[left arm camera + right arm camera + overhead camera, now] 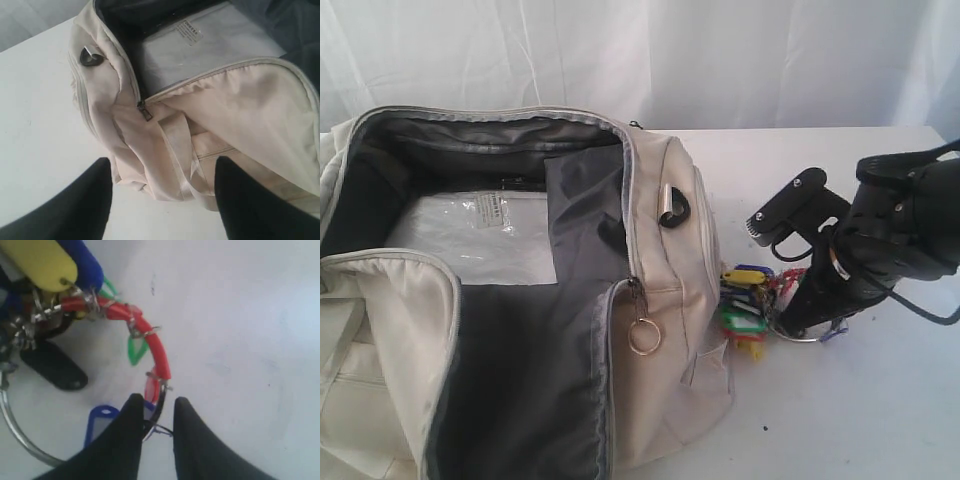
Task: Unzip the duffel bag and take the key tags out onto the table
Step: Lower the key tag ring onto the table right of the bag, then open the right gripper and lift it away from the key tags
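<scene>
The cream duffel bag (670, 230) lies unzipped on the left of the white table (850, 400), its dark lining showing. The key tags (745, 305), blue, green, red and yellow on metal rings, rest on the table just right of the bag's end. My right gripper (798, 322) is down at them. In the right wrist view it (156, 402) is shut on the key tags (155, 347), their big ring running between the narrowly parted fingers. My left gripper (162, 162) is open above the table (40, 100) at the bag's (240, 100) other end, holding nothing.
A flat white plastic packet (480, 235) lies inside the bag. A zipper pull with a silver ring (644, 336) hangs at the bag's corner. A white curtain (620, 50) closes off the back. Bare tabletop (240, 315) stretches right of the tags.
</scene>
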Tool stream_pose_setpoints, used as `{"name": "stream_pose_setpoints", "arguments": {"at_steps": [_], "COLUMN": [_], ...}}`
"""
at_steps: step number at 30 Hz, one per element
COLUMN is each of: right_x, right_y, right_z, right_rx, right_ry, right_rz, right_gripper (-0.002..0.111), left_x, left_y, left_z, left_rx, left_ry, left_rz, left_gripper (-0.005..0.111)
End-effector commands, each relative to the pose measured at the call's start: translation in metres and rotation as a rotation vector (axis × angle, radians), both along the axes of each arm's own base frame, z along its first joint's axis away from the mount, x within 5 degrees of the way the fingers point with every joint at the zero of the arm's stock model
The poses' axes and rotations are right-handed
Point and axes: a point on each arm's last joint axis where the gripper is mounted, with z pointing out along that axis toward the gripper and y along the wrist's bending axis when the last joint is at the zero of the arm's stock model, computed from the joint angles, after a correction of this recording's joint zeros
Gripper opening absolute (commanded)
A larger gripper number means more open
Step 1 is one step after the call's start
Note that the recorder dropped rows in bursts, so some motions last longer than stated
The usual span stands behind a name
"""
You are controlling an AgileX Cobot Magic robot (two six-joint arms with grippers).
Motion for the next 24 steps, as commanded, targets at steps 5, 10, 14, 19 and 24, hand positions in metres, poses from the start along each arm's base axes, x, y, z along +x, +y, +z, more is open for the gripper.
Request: {"name": "stream_pose_setpoints", "arguments": {"at_steps": [5,10,14,19,24], "right_x": [0.003,0.003,0.003,0.001,0.002], "right_y": [0.003,0.011,0.012,0.007,-0.001], "right_z": [-0.002,-0.009,-0.009,-0.011,-0.005], "right_rx": [0.106,0.193,0.2,0.147,0.126], "right_ry": [0.0,0.032,0.03,0.058,0.033], "right_rz": [0.004,-0.001,0.011,-0.014,-0.105], "right_gripper": [0.0,0.0,0.0,0.017,0.065], "left_x": [-0.002,-0.002,-0.002,-0.002,-0.002], "left_y": [0.001,0.001,0.001,0.001,0.001], "left_z": [-0.001,-0.001,-0.001,-0.001,-0.001], "left_rx": [-0.004,-0.004,-0.004,-0.004,-0.004], "left_ry": [0.007,0.007,0.007,0.007,0.007], "left_rz": [0.004,0.004,0.004,0.004,0.004], "left_gripper": [0.063,0.063,0.063,0.063,0.063]}}
